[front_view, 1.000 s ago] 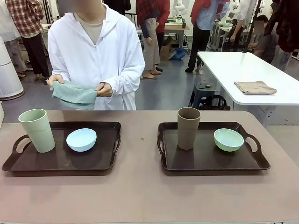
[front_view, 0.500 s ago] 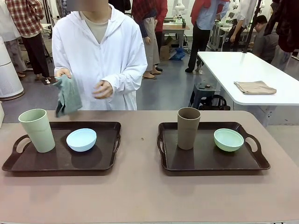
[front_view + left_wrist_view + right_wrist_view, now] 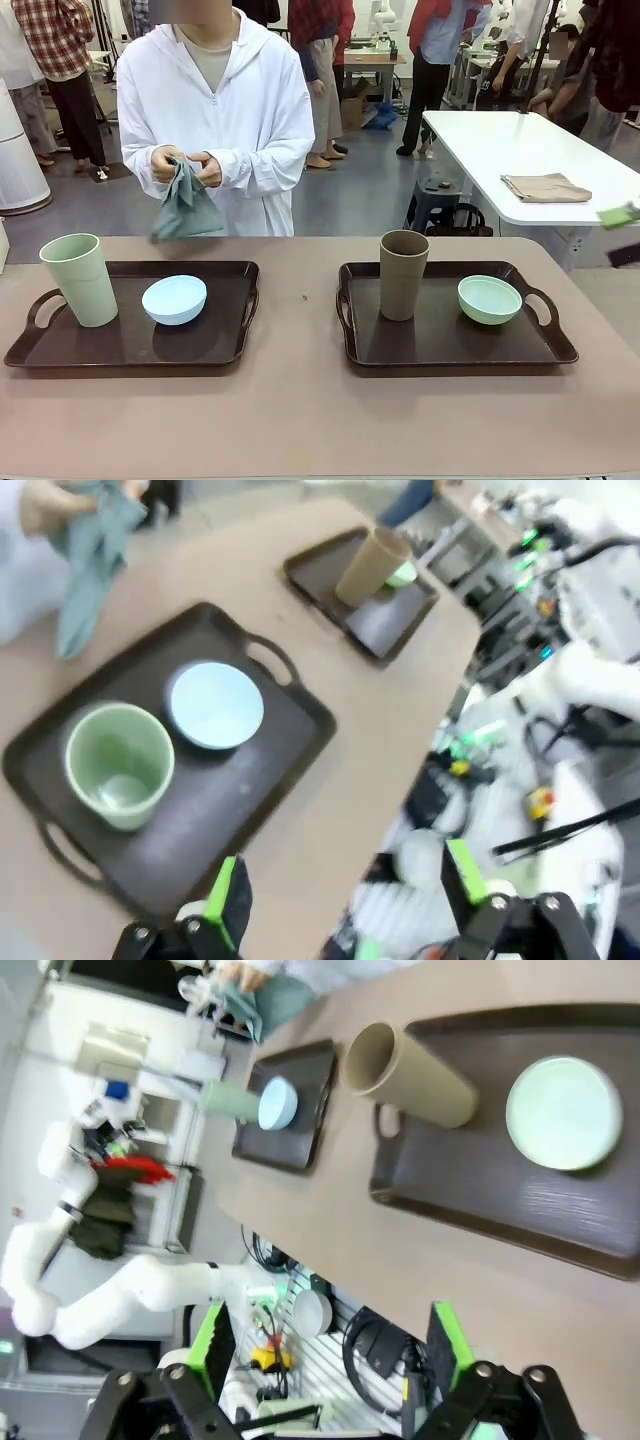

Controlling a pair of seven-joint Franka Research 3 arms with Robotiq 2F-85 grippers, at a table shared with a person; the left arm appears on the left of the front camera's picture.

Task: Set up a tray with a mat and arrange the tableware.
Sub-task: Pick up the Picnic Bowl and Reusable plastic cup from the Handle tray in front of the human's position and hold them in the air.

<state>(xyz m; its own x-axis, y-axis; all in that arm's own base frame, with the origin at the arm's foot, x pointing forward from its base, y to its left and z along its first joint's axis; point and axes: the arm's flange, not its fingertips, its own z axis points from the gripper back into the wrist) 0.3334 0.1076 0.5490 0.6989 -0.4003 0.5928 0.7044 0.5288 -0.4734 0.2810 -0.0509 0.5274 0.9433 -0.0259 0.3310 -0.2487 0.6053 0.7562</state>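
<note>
Overhead, left gripper (image 3: 345,895) and right gripper (image 3: 328,1350) hang with jaws spread wide and empty. Left tray (image 3: 130,348): pale green cup (image 3: 80,278) at 9 o'clock, light blue bowl (image 3: 174,298) at centre; right tray (image 3: 450,348): brown cup (image 3: 403,273) at 9 o'clock, mint green bowl (image 3: 490,298) at 3 o'clock. Beyond the left tray, at 12 o'clock, a person's hands (image 3: 163,163) hold a teal cloth (image 3: 185,208).

Two trays are set side by side on the table (image 3: 300,420). On the left tray (image 3: 120,352), a cup (image 3: 80,280) is stood left of a bowl (image 3: 174,299). On the right tray (image 3: 440,347), a second cup (image 3: 403,274) is stood left of a second bowl (image 3: 490,299). A cloth (image 3: 186,210) is held behind the table.
</note>
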